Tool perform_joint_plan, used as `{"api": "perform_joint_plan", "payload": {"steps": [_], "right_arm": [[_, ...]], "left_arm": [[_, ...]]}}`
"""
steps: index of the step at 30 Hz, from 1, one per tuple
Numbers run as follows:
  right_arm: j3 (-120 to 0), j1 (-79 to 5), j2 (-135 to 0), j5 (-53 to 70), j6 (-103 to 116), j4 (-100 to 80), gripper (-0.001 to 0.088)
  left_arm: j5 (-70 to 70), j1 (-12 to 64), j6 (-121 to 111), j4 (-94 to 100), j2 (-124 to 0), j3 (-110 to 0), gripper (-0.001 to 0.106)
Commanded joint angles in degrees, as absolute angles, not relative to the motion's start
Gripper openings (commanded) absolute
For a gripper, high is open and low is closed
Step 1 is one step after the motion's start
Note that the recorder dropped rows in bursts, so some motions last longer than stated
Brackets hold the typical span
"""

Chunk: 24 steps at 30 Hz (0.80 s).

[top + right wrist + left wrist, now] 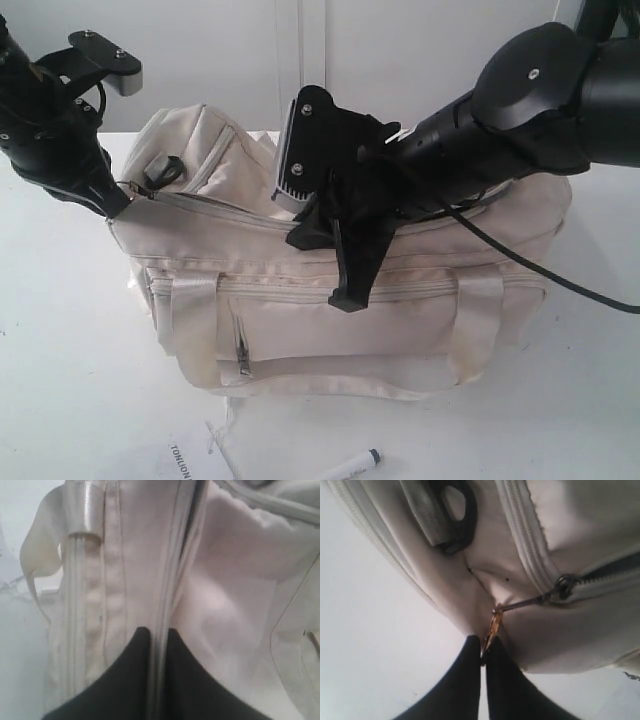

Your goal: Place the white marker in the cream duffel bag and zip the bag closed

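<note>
**White table, one cream bag, two arms holding on**

White table and a pale wall are filling the scene, and the cream duffel bag is sitting in the middle of the table.

On the left side, the left arm is coming in from the top corner and pointing sideways at the end of the bag. The left gripper is squeezing tight on the little gold zip pull. Its two black fingers are pressing together with the pull caught between their tips. The pull is stretching out to the zip slider, and a dark gap is showing past the slider. A black ring is hanging on the bag nearby.

Moving along, the bag's shiny left handle strap is lying down the front, next to a small front pocket zip.

In the middle, the right gripper is pointing down over the top of the bag. In the right wrist view its two fingers are sitting very close together, pinching a thin strip of the bag's top zip edge between them.

On the right, the big right arm is reaching in from the top corner, leaning low across the bag towards the middle.

Down in front, the white marker is lying on the table, outside the bag and apart from both grippers. A paper tag with printed letters is lying to the left of it.
</note>
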<state>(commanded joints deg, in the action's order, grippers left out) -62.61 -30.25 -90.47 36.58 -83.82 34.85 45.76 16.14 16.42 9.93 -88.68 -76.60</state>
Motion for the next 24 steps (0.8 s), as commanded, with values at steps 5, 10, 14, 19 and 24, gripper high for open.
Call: {"api": "perform_joint_plan", "payload": {"steps": [5, 10, 14, 19, 24], "right_arm": [[-62.61, -30.25, -90.47, 36.72, -82.33, 35.07, 0.0329], [-62.61, -30.25, -90.47, 36.72, -81.99, 35.07, 0.0426], [-62.61, -30.25, -90.47, 35.96, -81.77, 35.07, 0.0429], [-62.61, -30.25, -90.47, 35.16, -81.77, 34.03, 0.0429], [-62.61, -30.25, -90.47, 34.34, -77.41, 27.75, 0.0429]], "left_arm": [[45.64, 16.14, 16.42, 9.93, -88.68, -76.6, 0.002], [45.51, 16.14, 16.42, 9.93, -88.68, -76.6, 0.024], [45.62, 16.14, 16.42, 9.19, -88.68, -76.6, 0.039], [46.4, 16.14, 16.42, 8.55, -88.68, -76.6, 0.042], [46.9, 16.14, 16.52, 8.09, -88.46, -76.71, 0.042]]}}
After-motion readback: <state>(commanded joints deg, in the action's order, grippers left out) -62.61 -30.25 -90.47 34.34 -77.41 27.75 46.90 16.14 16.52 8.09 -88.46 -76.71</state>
